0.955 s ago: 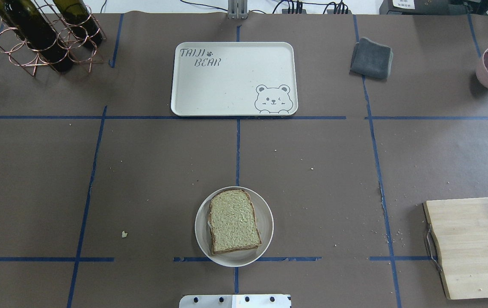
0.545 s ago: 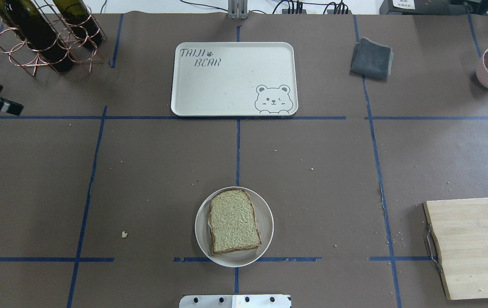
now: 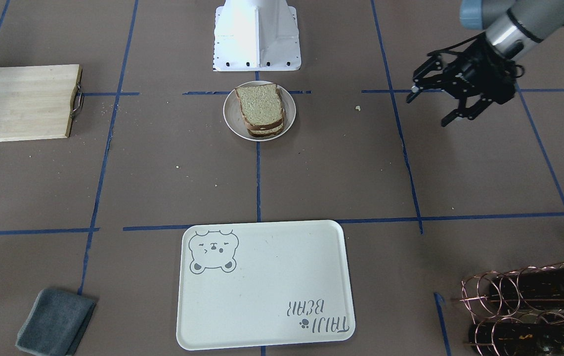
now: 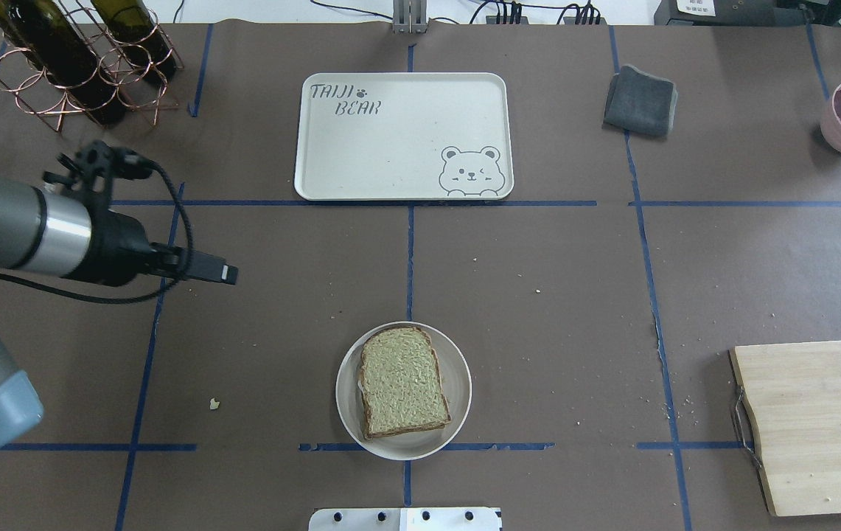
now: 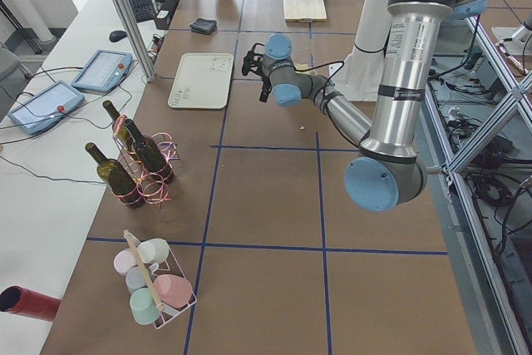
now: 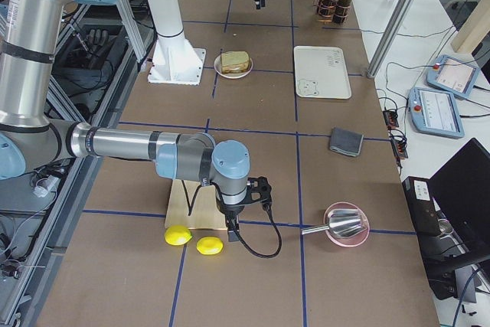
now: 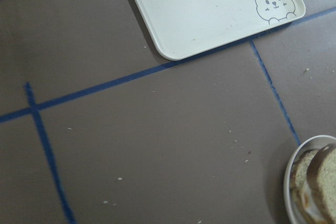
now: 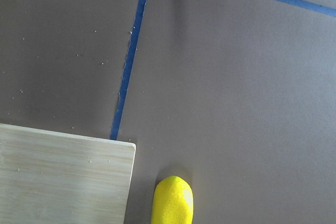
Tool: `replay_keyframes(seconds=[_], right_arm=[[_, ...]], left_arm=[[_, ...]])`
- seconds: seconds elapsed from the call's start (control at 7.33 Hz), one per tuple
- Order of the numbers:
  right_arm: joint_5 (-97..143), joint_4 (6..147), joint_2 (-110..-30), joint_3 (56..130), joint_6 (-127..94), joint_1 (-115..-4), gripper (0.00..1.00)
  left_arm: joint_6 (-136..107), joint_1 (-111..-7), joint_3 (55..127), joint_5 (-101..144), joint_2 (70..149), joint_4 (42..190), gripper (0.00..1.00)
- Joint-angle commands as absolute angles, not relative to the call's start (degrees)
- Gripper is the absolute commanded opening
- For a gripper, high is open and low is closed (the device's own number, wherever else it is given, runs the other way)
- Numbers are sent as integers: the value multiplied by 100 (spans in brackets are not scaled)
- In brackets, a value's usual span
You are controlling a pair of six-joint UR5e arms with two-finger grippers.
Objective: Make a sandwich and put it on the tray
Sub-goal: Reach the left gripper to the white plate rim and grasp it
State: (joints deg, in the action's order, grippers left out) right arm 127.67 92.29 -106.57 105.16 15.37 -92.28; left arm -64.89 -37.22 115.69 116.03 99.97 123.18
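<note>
The build looked done. The sandwich [image 4: 402, 380] sat stacked on a plate [image 4: 463, 383], one slice squarely over the other. A sliver of white showed between them at the edge, probably the egg, though no yolk could be seen. What remained, by my reading, was the whole transfer, since nothing lay on the tray [image 4: 405, 133] yet.

The left pincer [image 3: 429, 108] hung above the bench [image 4: 553, 310] with its jaws spread wide and nothing between them. It touched nothing. The sandwich lay well off to its right and nearer the robot's base. The tray lay well off to its right too, but farther from the base, so the pincer stood roughly level with the gap between them.

The right pincer [image 6: 232, 221] hung far from both, over the bench by a corner of the board [image 8: 63, 177], with a lemon [image 8: 172, 200] just beside that corner. It was open, and it held nothing.
</note>
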Motion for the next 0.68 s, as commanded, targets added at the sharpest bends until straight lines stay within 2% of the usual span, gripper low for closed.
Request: replay_keyframes(seconds=[0.0,0.14,0.41,0.55], right_arm=[[12762,9220,-10661,10512,1520,-9229,100],[12753,9220,-10644,10512,1494,-9229,100],[12753,9220,-10609,10512,1485,-9229,100],[12744,9220,-10600,10503,1485,-9229,100]], left_arm=[[-7496,-2657,11444,10488,10291,12340,100],[-7950,-2437,11165,10172,10501,12340,100],[-8174,-2119,10576,9705,10853,12375,87],[-8296,-2083,10565,9694,10846,12401,83]])
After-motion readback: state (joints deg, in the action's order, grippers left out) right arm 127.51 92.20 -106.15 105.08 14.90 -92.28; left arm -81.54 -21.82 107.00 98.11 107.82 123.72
